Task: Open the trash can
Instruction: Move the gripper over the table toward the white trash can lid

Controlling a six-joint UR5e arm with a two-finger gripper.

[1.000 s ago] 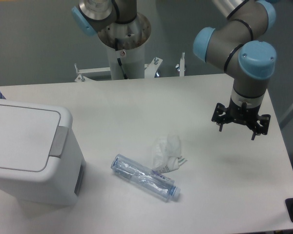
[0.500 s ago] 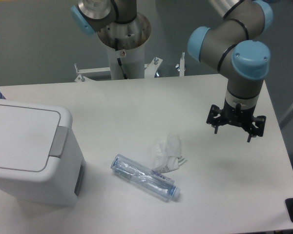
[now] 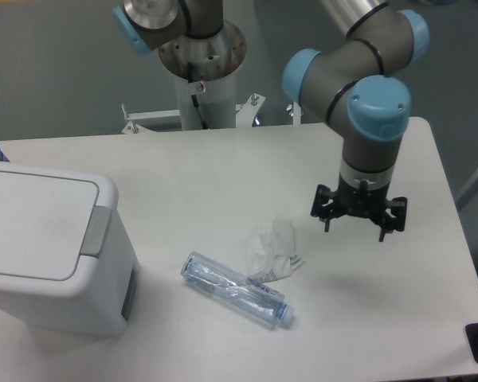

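Gripper above the right half of the white table, pointing down, jaws spread apart with nothing between them, clear of the tabletop — a faint shadow below and to the right of it; hanging from a grey arm with light-blue joint caps, reaching in from the upper right. Trash can at the far left of the table, near the front edge, well apart from the gripper; white and boxy with rounded corners, flat lid down and closed, grey push tab on the rim at the lid's right side, facing the table's middle. Clear plastic bottle lying on its side between can and gripper, cap end toward the lower right; crumpled clear wrapper just beside it — touching its upper side, as far as can be seen. White mounting column behind the table's far edge.
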